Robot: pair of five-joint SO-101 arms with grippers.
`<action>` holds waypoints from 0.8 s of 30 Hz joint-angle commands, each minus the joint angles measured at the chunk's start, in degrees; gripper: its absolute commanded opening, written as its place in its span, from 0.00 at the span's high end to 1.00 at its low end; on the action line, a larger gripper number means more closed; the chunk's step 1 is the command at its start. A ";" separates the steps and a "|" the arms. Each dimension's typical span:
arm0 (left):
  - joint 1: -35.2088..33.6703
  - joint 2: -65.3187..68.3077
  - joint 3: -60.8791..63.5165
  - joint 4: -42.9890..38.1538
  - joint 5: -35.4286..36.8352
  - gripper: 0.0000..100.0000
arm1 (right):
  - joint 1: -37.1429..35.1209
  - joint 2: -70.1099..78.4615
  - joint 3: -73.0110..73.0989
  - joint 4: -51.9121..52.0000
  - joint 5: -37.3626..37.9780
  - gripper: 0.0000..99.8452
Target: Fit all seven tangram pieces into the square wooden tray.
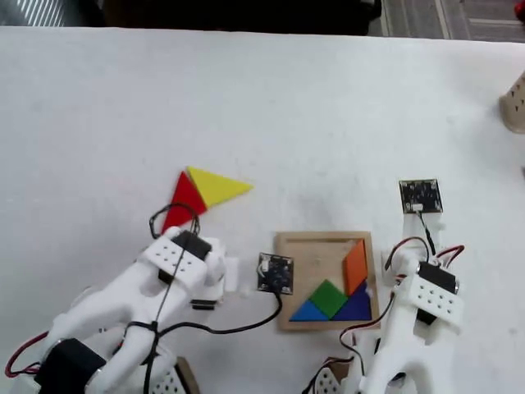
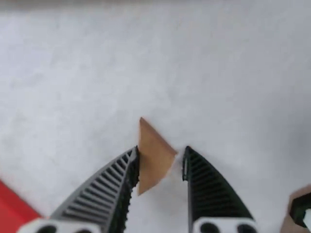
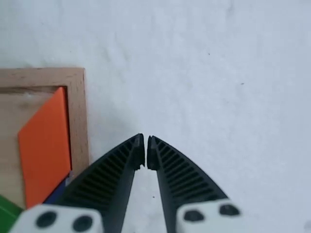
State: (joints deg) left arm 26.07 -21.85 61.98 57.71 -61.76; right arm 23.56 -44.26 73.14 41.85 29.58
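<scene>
Four pieces lie in the square wooden tray (image 1: 324,238), toward the table's (image 1: 287,107) near edge: orange piece (image 1: 354,267), green square (image 1: 328,295), blue triangle (image 1: 309,311) and dark blue triangle (image 1: 356,305). A red triangle (image 1: 184,201) and a yellow triangle (image 1: 215,186) touch each other on the table, away from the tray's left edge. The left gripper (image 2: 161,150) has its fingers spread around a brown triangle (image 2: 150,160). The right gripper (image 3: 146,138), fingers pressed together, is just outside the tray's right edge.

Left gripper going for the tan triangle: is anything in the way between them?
Nothing visible is. The tan triangle lies flat on the table, already between the left gripper's open fingers.
</scene>
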 commanded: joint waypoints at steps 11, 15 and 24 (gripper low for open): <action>0.92 -0.31 -7.21 -0.88 13.45 0.92 | -0.40 -0.31 -0.35 -0.92 -0.18 0.98; 0.92 -0.31 -7.74 -0.97 15.47 0.92 | -0.40 -0.31 -0.35 -0.92 -0.18 0.98; 1.45 -0.40 -17.32 2.20 33.49 0.92 | -0.40 -0.31 -0.35 -0.84 -0.18 0.98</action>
State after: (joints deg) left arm 26.77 -21.76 52.48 57.71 -38.29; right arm 23.56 -44.26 73.14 41.85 29.58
